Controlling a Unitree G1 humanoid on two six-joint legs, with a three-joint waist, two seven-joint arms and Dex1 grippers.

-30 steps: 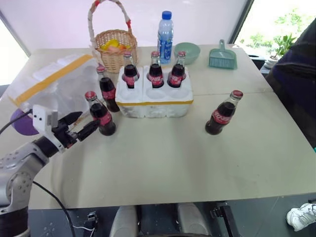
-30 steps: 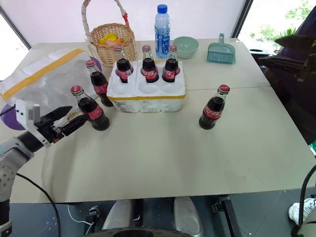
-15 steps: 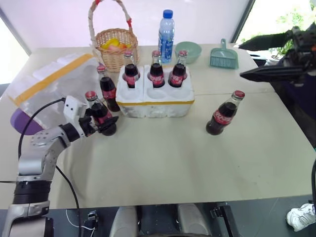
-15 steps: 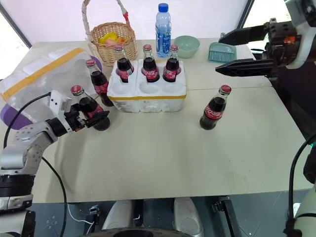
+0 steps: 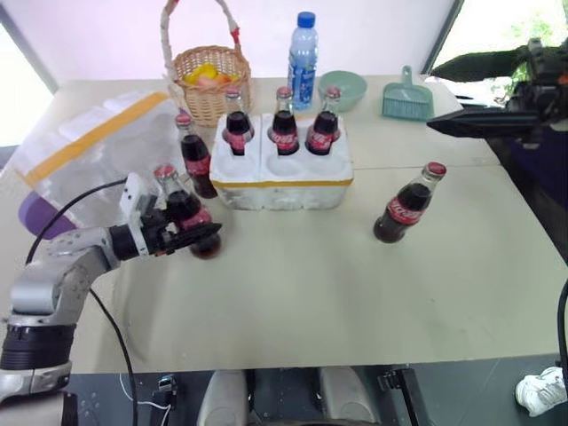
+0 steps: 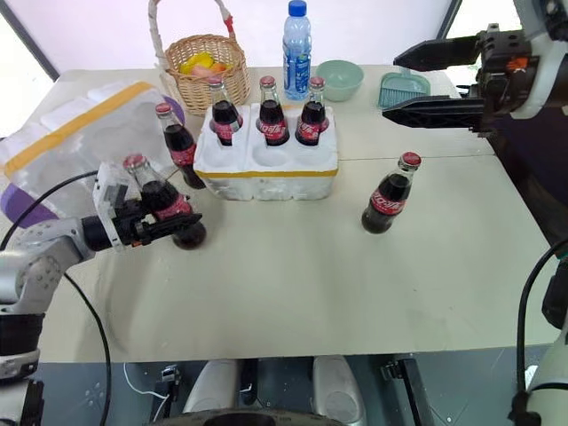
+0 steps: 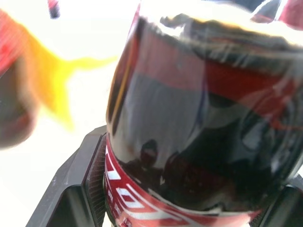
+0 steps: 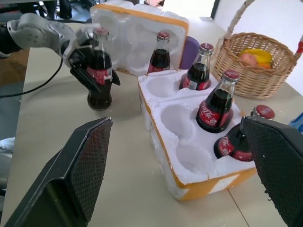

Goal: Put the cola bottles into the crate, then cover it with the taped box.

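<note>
- Gripping a cola bottle (image 6: 169, 206) at its labelled belly, the left hand (image 6: 158, 226) has its two black fingers closed partway around the glass; this bottle is tilted and being lifted from the worktop (image 6: 293, 266) just off the crate's front-left corner.
- Crate (image 6: 266, 161) is the landmark: three cola bottles (image 6: 272, 113) sit in its back row of holes, three front holes are open.
- One more bottle (image 6: 177, 144) stands against the crate's left side; another bottle (image 6: 388, 193) stands alone, well apart off the crate's right front.
- Taped box (image 6: 75, 146) lies further out to the crate's left, beyond the loose bottles.
- Right hand (image 6: 426, 82) hovers above and to the right of the crate, fingers spread wide, holding nothing.
- Handling judgement: glass and full, so heavy for its size, rigid, breakable if tipped or knocked against a neighbour.
- Smooth glass likely slips; the label band gives the best purchase, and a hold at mid-body keeps the weight under the fingers better than the narrow neck.
- Foam crate is light and soft; lower each bottle straight into a hole, since a sideways push would shift the crate.
- Taped box looks bulky but light, probably wanting both hands on opposite sides.
</note>
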